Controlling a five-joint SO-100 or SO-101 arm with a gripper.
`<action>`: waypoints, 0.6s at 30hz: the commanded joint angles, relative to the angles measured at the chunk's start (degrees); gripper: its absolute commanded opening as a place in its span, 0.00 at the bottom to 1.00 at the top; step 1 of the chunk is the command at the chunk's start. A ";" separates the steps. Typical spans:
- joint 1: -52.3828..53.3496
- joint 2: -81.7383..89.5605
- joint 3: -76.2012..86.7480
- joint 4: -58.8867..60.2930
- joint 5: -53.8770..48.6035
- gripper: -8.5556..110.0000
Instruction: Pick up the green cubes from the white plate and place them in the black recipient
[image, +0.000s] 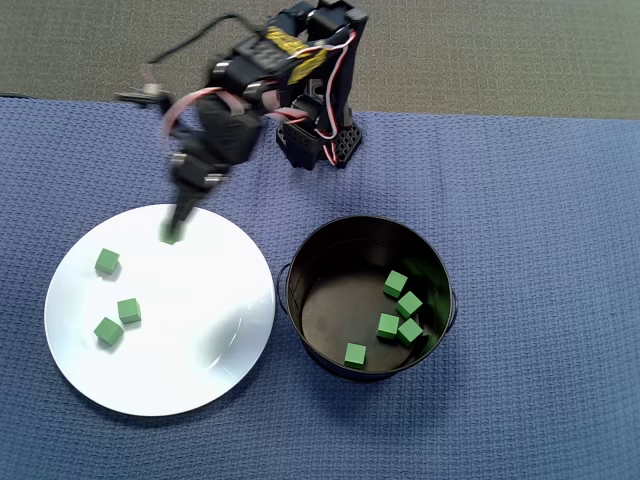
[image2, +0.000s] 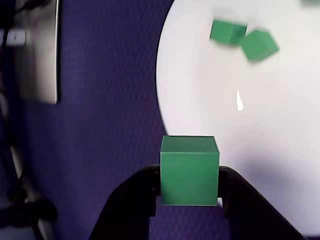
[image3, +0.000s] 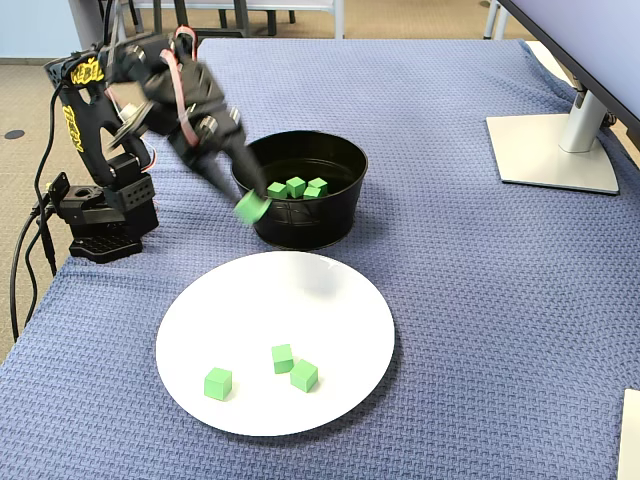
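Tool: tool (image2: 189, 200) is clamping one green cube (image2: 189, 170) between both fingers, hanging above the far rim of the white plate (image: 200, 380).
Plate: three green cubes (image: 107, 262) (image: 129, 310) (image: 108, 331) are lying on its left side in the overhead view, near each other.
Pot: black recipient (image: 300, 262) is sitting just right of the plate, holding five green cubes (image: 396, 283).
Surface: surface (image: 550, 250) is wearing a blue woven cloth.

We are seeing bright, even light in all views. The gripper (image: 172, 236) and its arm are smearing with motion blur — beyond the claw, the white plate (image2: 280, 150) is glaring, its far cubes (image2: 244, 39) blurring softly.
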 joint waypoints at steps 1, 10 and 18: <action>-15.21 9.58 7.65 -2.02 8.35 0.07; -42.89 13.80 18.63 -5.89 12.83 0.08; -35.51 12.92 6.50 4.13 4.39 0.41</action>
